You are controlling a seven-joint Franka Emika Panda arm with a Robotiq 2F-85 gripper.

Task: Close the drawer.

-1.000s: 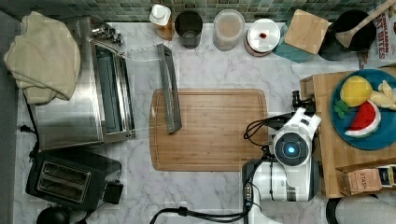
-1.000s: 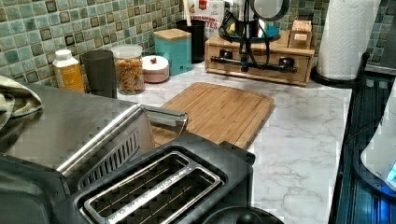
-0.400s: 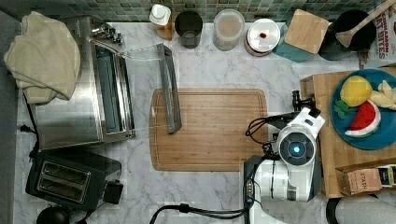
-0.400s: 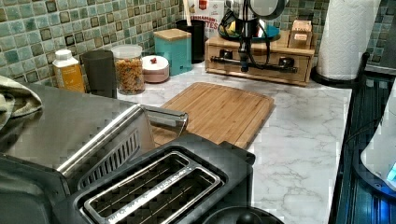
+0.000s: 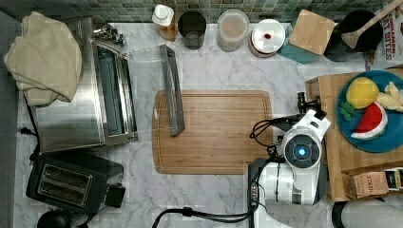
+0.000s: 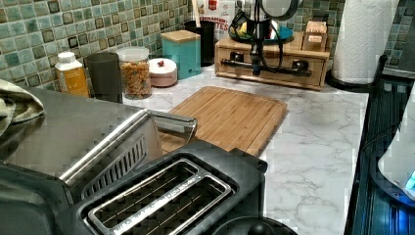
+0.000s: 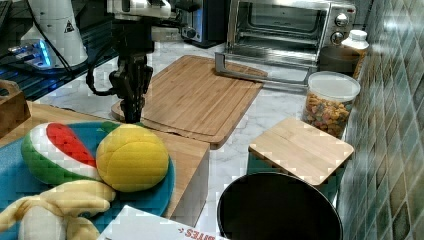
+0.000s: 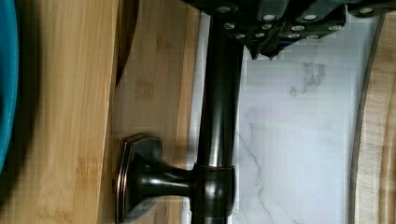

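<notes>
the closed jaws [image 8: 280,28] are at the black bar handle [image 8: 219,116] of the drawer [image 6: 274,61], at the wooden box under the blue plate [image 5: 380,137]. it looks almost shut. next, push it flush.

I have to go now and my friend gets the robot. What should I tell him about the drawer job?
Hand: down at the drawer's black handle bar, near the bar's middle. It does not grip the bar.
Drawer: in the wooden box at the back of the counter in the left view. Its front looks nearly flush with the box; the wrist view shows a thin dark gap beside the front.
Done: hand is at the handle.
Left: push the drawer fully in if needed, then move the hand away.
</notes>
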